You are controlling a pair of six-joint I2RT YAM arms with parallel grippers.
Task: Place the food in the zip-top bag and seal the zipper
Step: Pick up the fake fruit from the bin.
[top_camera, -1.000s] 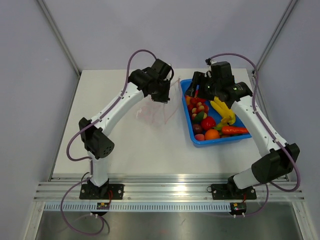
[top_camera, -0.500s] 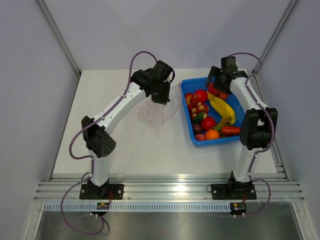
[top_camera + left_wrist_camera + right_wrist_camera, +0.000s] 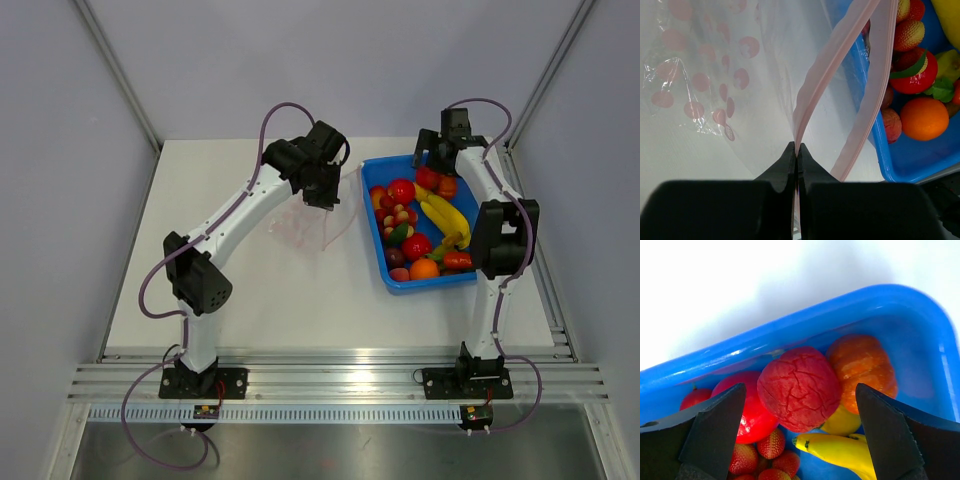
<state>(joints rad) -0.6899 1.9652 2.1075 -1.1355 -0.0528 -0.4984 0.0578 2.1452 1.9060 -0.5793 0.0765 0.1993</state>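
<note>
Right of centre in the overhead view, a rigid blue rectangular plastic tray [image 3: 432,284] sits on the white table [image 3: 250,290], holding all the small plastic toy fruits and vegetables that can be seen. Among them are a yellow banana [image 3: 447,218], a round orange [image 3: 424,268] near the tray's lower edge, a red apple-like ball [image 3: 402,190] and a cluster of small red strawberries [image 3: 393,212].

At the tray's upper end the right gripper [image 3: 432,160] hangs with its jaws spread wide, grasping nothing. In its wrist view, a wrinkled dark-red round fruit [image 3: 799,388] lies between the fingers, beside an orange pumpkin [image 3: 862,371].

Just left of the tray is the clear floppy plastic bag printed with pale pink dots [image 3: 310,225]. The left gripper [image 3: 796,147] is clenched on its thin pink zipper strip [image 3: 835,50], with the mouth gaping. The other side of the strip runs over the tray's near rim, and white table shows through the plastic.
</note>
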